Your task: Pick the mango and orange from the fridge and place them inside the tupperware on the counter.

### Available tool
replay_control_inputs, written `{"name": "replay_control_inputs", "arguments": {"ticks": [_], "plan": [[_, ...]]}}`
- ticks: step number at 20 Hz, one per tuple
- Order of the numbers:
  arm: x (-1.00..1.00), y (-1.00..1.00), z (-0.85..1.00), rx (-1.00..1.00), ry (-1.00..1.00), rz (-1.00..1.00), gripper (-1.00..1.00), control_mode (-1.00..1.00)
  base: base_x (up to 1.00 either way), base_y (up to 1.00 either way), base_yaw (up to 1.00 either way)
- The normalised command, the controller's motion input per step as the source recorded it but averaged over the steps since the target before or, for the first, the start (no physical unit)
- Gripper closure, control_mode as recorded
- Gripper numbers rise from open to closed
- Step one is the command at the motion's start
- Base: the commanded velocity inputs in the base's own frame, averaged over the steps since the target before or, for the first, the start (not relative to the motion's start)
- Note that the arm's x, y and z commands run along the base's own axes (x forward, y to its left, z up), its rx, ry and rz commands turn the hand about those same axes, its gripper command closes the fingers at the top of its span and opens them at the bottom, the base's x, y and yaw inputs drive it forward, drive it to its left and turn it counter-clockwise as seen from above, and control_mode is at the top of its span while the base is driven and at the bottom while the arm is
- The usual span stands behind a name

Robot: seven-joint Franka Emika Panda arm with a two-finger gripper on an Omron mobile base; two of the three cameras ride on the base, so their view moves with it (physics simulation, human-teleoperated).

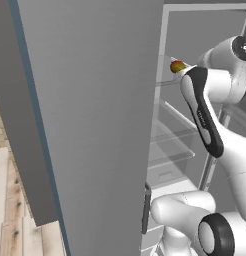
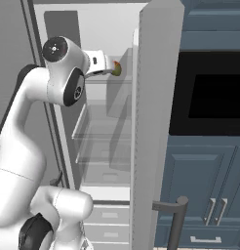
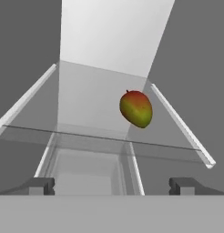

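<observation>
The arm reaches into the open fridge (image 2: 156, 122) at the height of an upper glass shelf (image 3: 100, 136), and the mango (image 3: 136, 108) lies on that shelf, ahead of the claw (image 3: 112, 185) and off to the right of its centre line in the hand view. The claw's two tips stand wide apart with nothing between them, not yet at the fruit.

The step in hand looks like the approach for the first pick. To do it well, the claw should shift sideways until the mango sits midway between the tips, then go forward just above the shelf's front edge, so the fingers (image 3: 41, 185) clear the glass instead of knocking it. Closing should wait until the tips flank the fruit's widest part; a grip near an end would likely let it squirt out.

In the hand view the mango's long axis runs tilted, its stem end up and slightly left, its greener end down and right. The red side faces up, the yellow-green patch lower. Closing across the short width, square to that axis, seems the safer hold
</observation>
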Motion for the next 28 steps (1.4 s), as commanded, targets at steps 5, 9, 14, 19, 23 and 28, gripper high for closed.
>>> {"name": "replay_control_inputs", "arguments": {"ticks": [5,9,14,19,23,28], "plan": [[0.31,-0.11,0.0,0.0,0.04,0.0,-1.0,-1.0,0.0,0.0,0.0],[0.33,-0.07,0.0,0.0,0.04,0.0,-1.0,-1.0,0.0,0.0,0.0],[0.3,-0.05,0.0,0.0,0.04,0.0,-1.0,-1.0,0.0,0.0,0.0],[0.29,-0.04,0.0,0.0,0.01,0.0,-1.0,-1.0,0.0,0.0,0.0],[0.27,-0.04,0.0,0.0,0.0,0.0,-1.0,-1.0,0.0,0.0,0.0],[0.23,-0.03,-0.01,0.0,0.0,0.0,-1.0,-1.0,0.0,0.0,0.0]]}}
